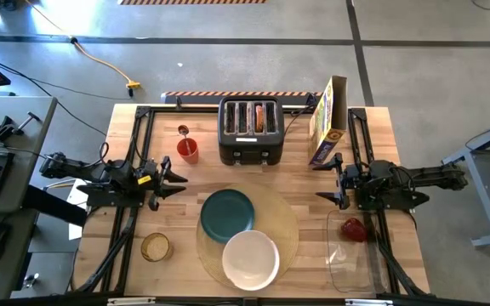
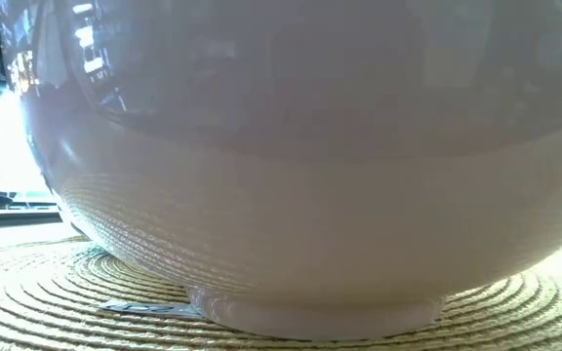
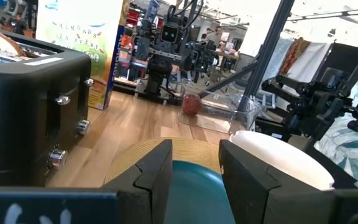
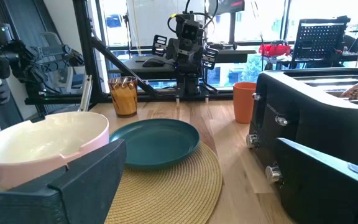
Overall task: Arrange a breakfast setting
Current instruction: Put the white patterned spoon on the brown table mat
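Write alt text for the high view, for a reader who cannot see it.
Overhead view of a wooden table with a round tan placemat holding a teal plate and a white bowl. Behind them stand a black toaster, a red cup and a cereal box. The left gripper and right gripper wait open at either side.

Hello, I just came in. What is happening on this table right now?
A breakfast setting is being laid, but neither arm holds anything. The left gripper and the right gripper both hang open at the table's sides. The dark teal plate and the larger white bowl already sit on the round pale tan placemat. The small red food item lies in a clear container.
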Motion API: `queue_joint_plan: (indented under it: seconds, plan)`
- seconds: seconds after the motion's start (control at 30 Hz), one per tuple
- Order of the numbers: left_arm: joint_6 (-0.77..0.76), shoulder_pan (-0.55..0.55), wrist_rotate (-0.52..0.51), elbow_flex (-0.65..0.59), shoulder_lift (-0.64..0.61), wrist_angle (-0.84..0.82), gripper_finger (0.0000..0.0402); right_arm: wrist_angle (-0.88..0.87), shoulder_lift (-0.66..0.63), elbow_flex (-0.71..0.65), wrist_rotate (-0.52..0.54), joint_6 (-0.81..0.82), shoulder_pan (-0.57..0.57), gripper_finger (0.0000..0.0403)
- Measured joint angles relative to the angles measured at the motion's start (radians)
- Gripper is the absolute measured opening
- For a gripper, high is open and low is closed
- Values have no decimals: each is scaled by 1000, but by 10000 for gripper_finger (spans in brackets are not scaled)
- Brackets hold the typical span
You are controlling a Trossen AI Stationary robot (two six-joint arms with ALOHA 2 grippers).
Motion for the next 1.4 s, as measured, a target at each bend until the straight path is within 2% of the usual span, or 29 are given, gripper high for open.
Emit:
queue_joint_plan:
  seconds: [0.43,0.77,1.0,1.27,1.4]
  plan:
    - [87,0,1,0,0,1,122,0,0,0,0,0,0,399]
    - [122,0,-94,0,0,27,122,0,0,0,0,0,0,399]
    - [165,0,-102,0,0,48,122,0,0,0,0,0,0,399]
    - [247,0,-292,1,0,159,122,0,0,0,0,0,0,399]
    - [271,0,-366,40,10,132,122,0,0,0,0,0,0,399]
